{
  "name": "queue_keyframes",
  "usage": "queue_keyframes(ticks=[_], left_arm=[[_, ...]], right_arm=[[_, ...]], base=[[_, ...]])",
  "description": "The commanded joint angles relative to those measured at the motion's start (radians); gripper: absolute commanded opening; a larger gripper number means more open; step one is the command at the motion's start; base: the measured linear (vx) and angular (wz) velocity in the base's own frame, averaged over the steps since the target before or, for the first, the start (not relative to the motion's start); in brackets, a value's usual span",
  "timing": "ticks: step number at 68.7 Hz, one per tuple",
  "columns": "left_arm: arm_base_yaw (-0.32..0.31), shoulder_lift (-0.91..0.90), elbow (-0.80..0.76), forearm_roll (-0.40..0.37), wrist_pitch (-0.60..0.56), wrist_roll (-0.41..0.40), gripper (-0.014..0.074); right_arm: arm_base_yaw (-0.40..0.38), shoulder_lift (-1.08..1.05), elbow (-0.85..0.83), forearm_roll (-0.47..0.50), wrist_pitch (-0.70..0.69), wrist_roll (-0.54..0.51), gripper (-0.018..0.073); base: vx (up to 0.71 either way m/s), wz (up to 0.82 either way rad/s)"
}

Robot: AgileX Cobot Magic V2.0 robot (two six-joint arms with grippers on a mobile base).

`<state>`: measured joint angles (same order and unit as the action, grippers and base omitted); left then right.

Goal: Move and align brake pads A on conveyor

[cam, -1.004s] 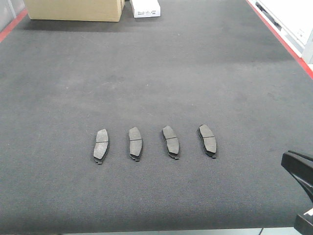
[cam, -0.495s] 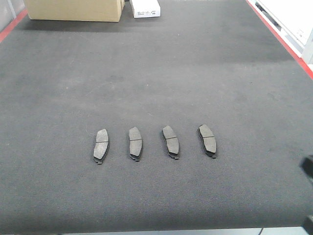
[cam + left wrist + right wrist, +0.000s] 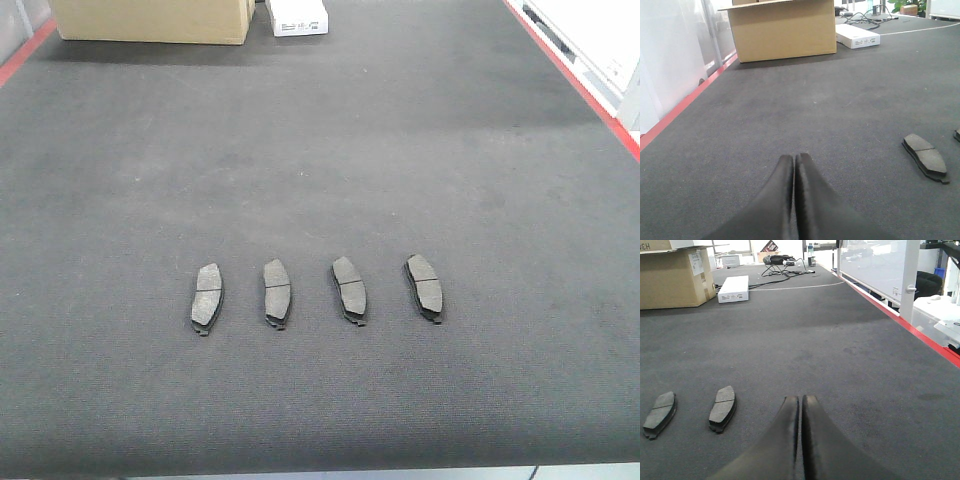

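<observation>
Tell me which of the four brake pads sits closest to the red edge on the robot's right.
The rightmost pad in the row. The other three lie further left, and the far-left pad is farthest from that edge.

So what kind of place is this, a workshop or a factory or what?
Probably a factory or test line: a wide dark conveyor with red edges carries four brake pads in a row, with a cardboard box and cables at its far end.

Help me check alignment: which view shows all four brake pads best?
The exterior front-facing view: all four brake pads lie in one row on the conveyor. The left wrist view shows one whole pad; the right wrist view shows two.
</observation>
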<state>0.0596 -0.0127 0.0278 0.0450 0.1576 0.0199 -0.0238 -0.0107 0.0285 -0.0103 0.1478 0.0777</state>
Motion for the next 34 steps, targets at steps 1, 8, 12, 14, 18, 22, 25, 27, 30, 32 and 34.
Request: queue_keyframes(ticks=[1,8,12,14,18,22,25,27,30,32,34], left_arm=[[0.001,-0.013,0.024,-0.002,-0.075,-0.006,-0.0006],[0.001,-0.013,0.024,-0.002,-0.074,-0.006,-0.0006],[0.001,-0.013,0.024,-0.002,-0.074,-0.006,-0.0006],[0.001,-0.013,0.024,-0.002,-0.074,-0.006,-0.0006],[0.001,-0.013,0.024,-0.002,-0.074,-0.006,-0.0006],[0.001,-0.013,0.024,-0.002,-0.074,-0.006,-0.0006],[0.001,-0.013,0.024,-0.002,-0.074,-0.006,-0.0006],[0.001,-0.013,0.024,-0.002,-0.074,-0.006,-0.0006],[0.001,-0.013,0.024,-0.002,-0.074,-0.006,-0.0006],[0.001,-0.013,0.024,-0.002,-0.074,-0.006,-0.0006],[0.001,-0.013,0.024,-0.002,-0.074,-0.006,-0.0006]], right_arm=[[-0.004,-0.014,0.004,-0.012,-0.07,0.007,-0.0008],[-0.004,-0.014,0.004,-0.012,-0.072,0.007,-0.0008],[-0.004,-0.014,0.003,-0.012,-0.072,0.007,-0.0008],[-0.004,-0.014,0.003,-0.012,-0.072,0.007,-0.0008],[-0.004,-0.014,0.003,-0.012,-0.074,0.007,-0.0008],[-0.004,-0.014,0.003,-0.012,-0.074,0.007,-0.0008],[-0.004,-0.014,0.003,-0.012,-0.075,0.007,-0.0008],[-0.004,-0.014,0.003,-0.012,-0.075,0.007,-0.0008],[-0.004,-0.014,0.003,-0.012,-0.075,0.007,-0.0008],[-0.004,-0.014,0.003,-0.012,-0.075,0.007,-0.0008],[-0.004,-0.014,0.003,-0.012,-0.075,0.007,-0.0008]], base=[[0.0,0.0],[0.0,0.0],[0.0,0.0],[0.0,0.0],[0.0,0.0],[0.0,0.0],[0.0,0.0],[0.0,0.0],[0.0,0.0],[0.0,0.0],[0.0,0.0]])
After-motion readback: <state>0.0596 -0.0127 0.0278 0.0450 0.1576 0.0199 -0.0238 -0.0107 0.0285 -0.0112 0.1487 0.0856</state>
